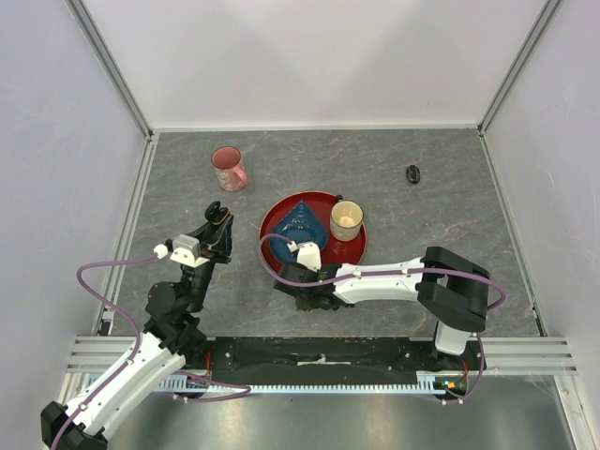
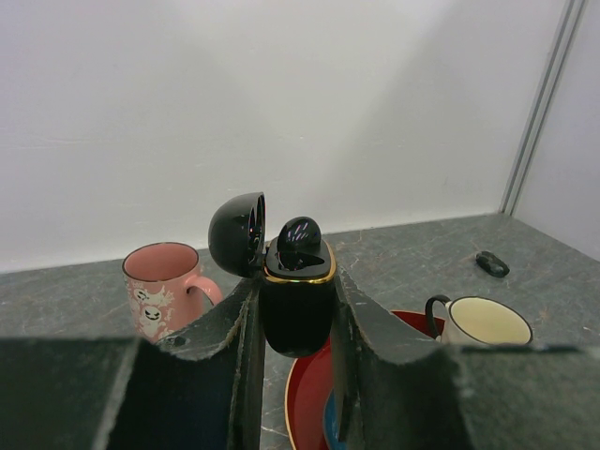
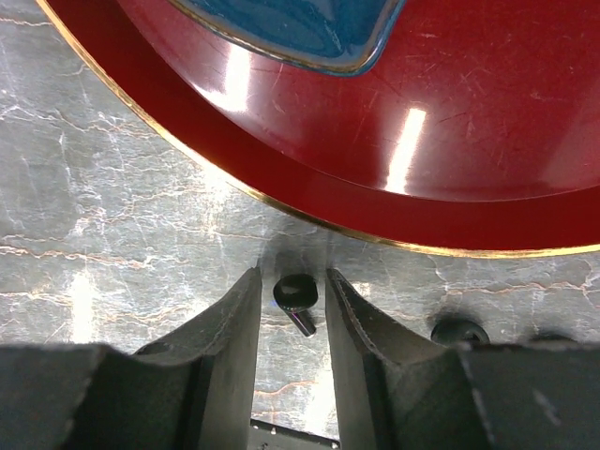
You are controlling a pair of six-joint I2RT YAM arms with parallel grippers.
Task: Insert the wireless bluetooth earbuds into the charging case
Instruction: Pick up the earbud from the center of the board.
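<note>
My left gripper [image 2: 295, 281] is shut on the black charging case [image 2: 298, 309] and holds it upright above the table. Its lid [image 2: 237, 234] is flipped open to the left, and one glossy earbud [image 2: 300, 242] sits in the top. In the top view the left gripper [image 1: 217, 225] is left of the red plate. My right gripper [image 3: 292, 281] points down at the table just in front of the plate's rim. Its jaws stand open on either side of a small black earbud [image 3: 296, 295] lying on the table, with a gap on each side. Another earbud [image 3: 459, 331] lies to the right.
The red plate [image 1: 281, 220] carries a blue dish [image 1: 300, 222] and a cream cup [image 1: 346, 220]. A pink mug [image 1: 228, 169] stands at the back left. A small black oval piece [image 1: 412, 173] lies at the back right. Walls enclose the table on three sides.
</note>
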